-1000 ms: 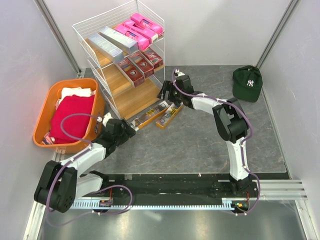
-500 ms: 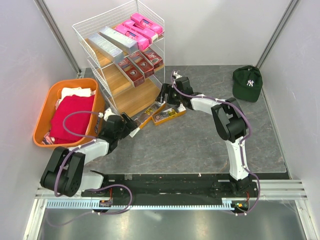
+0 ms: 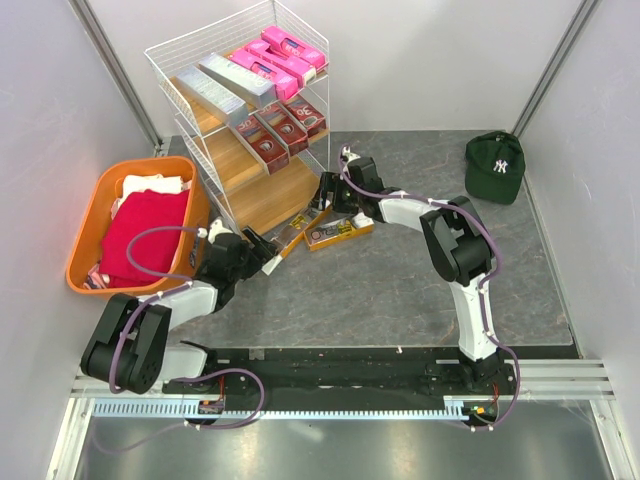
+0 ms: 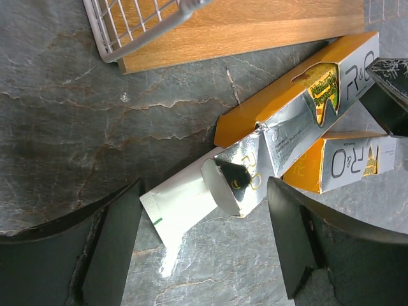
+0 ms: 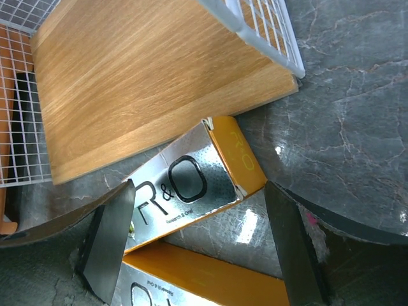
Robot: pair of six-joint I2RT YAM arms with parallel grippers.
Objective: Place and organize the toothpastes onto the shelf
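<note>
Two gold toothpastes lie on the table in front of the shelf [image 3: 262, 190]: one [image 3: 297, 228] slanted, one [image 3: 340, 232] to its right. In the left wrist view the slanted box [image 4: 299, 102] is open at its near end and a white tube [image 4: 185, 204] sticks out of it, lying between the fingers of my open left gripper [image 4: 207, 248]. My right gripper [image 5: 201, 245] is open over the far end of that box [image 5: 191, 185], with the second box [image 5: 204, 280] below. Silver [image 3: 215, 88], pink [image 3: 275, 60] and dark red [image 3: 275, 128] boxes sit on the shelf.
An orange basket [image 3: 85, 240] holding a red cloth [image 3: 145, 235] stands left of the shelf, close behind my left arm. A green cap [image 3: 494, 165] lies at the far right. The shelf's lowest wooden board [image 5: 146, 83] juts out just beyond the gold boxes.
My left gripper has moved farther back, up to the near end of the slanted gold box. The right gripper has shifted slightly nearer, and the right gold box has turned more level.
</note>
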